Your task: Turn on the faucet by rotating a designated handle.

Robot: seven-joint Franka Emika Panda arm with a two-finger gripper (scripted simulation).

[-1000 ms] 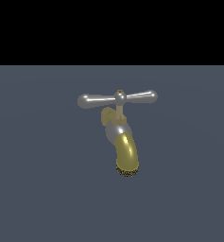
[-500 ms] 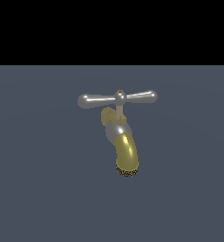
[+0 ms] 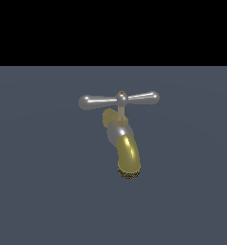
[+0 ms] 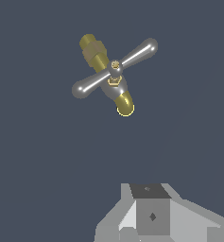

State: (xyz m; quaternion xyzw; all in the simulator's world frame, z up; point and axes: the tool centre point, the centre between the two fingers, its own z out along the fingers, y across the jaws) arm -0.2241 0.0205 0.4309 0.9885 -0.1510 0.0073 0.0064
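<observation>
The faucet (image 3: 126, 153) stands mid-scene in the exterior view, with a brass-gold curved spout, a silver collar and a dark mesh tip. The handle (image 3: 119, 99), a slim silver crossbar with rounded ends and a small brass knob on its hub, lies level across the top. In the wrist view the faucet (image 4: 124, 101) and the handle (image 4: 114, 69) show from above, the crossbar lying diagonally. My gripper (image 4: 149, 190) shows only in the wrist view, well apart from the faucet. Its fingers appear as one grey block with no gap and hold nothing.
The faucet stands on a plain dark blue-grey surface (image 3: 48, 191), with a black background (image 3: 113, 28) beyond it. The arm does not show in the exterior view.
</observation>
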